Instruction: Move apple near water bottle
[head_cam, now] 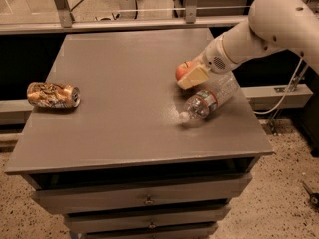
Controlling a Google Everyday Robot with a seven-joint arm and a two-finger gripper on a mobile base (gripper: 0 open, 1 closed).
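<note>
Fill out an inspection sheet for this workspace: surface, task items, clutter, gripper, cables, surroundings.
Surface: grey cabinet top, drawers below.
Task items: apple at the right rear, in the gripper, close beside the water bottle; the bottle lies on its side, cap toward the front.
Clutter: crushed drink can on its side near the left edge.
Gripper: gripper opening around the apple, just behind the bottle.
Cables: pale cable hanging right of the cabinet.
Surroundings: speckled floor, metal rail behind.
</note>
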